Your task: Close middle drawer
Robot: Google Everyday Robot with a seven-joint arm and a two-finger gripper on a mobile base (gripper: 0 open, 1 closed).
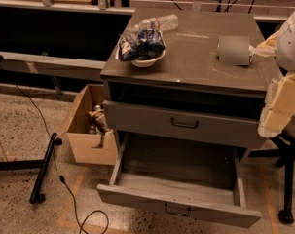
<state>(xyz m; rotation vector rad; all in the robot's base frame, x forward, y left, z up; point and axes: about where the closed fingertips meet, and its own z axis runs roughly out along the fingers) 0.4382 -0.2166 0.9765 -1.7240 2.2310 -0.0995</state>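
The middle drawer (pixel 178 179) is pulled far out of the grey cabinet and looks empty, showing a pale floor. Its grey front (pixel 137 199) faces me at the bottom of the view, with a small dark bow handle (pixel 177 210) at its centre. Above it, the other handled drawer front (pixel 137 118) stands slightly out from the cabinet. My gripper (pixel 282 104), pale yellow under a white arm part, hangs at the right edge beside the cabinet's right corner. It is higher than the cabinet top, above and to the right of the open drawer, and touches nothing.
On the cabinet top (pixel 191 57) stand a white bowl of snack bags (pixel 141 48), a plastic bottle (pixel 159 22) and a grey roll (pixel 233 50). An open cardboard box (pixel 88 145) sits at the left. A black pole (pixel 44 167) and cable lie on the floor. A black stand (pixel 288 179) is at the right.
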